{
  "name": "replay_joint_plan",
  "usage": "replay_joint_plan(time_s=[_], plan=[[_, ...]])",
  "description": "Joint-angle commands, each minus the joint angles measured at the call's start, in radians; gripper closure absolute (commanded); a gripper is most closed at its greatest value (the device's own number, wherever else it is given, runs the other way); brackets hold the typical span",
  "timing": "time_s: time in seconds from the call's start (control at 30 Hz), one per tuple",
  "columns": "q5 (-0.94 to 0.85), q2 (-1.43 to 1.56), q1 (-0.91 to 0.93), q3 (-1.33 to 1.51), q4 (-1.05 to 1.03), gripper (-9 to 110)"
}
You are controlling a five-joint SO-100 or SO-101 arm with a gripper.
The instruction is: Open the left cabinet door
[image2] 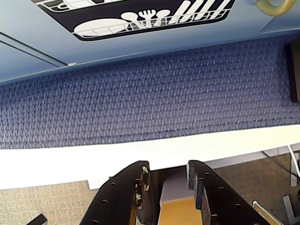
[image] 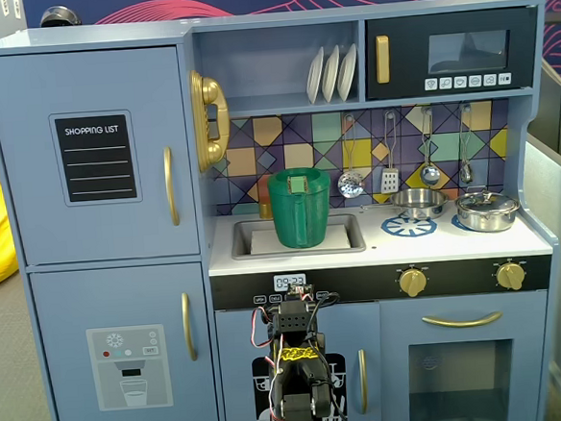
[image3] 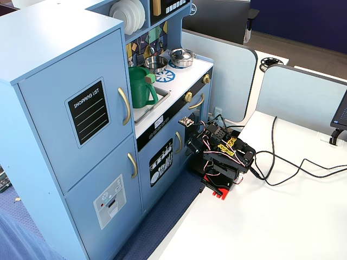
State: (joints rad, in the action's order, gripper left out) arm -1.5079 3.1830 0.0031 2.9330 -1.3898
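The left cabinet door (image: pixel 94 156) is light blue with a black "SHOPPING LIST" panel (image: pixel 95 157) and a vertical gold handle (image: pixel 171 186). It is shut at the upper left of the toy kitchen, and also shows in the other fixed view (image3: pixel 81 119) with its handle (image3: pixel 124 105). My arm (image: pixel 296 364) is folded low in front of the dishwasher door, far below and to the right of that handle. It sits on the white table (image3: pixel 282 216) in the other fixed view (image3: pixel 219 157). In the wrist view my gripper (image2: pixel 166 169) is slightly open and empty, above the table edge.
Below the door is a blue door with a water-dispenser graphic (image: pixel 128 366). The small dishwasher door (image2: pixel 140 18) is close ahead of the wrist. A green jug (image: pixel 301 207) stands in the sink. Pots (image: pixel 487 210) sit on the stove. Cables (image3: pixel 293 162) trail across the table.
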Motion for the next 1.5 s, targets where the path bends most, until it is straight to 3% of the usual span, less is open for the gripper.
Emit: replay_joint_plan(time_s=[0.0,0.33,0.53,0.97,1.2,1.47], plan=[[-0.034,-0.005,-0.035,0.064,-0.143,101],[-0.023,-0.005,-0.046,0.064,-0.112,101],[0.118,-0.014,-0.198,-0.044,0.173,101],[-0.216,-0.304,-0.612,-0.546,0.792,97],[-0.155,-0.456,-0.673,-0.767,0.902,89],[-0.103,-0.541,-0.657,-0.83,1.088,82]])
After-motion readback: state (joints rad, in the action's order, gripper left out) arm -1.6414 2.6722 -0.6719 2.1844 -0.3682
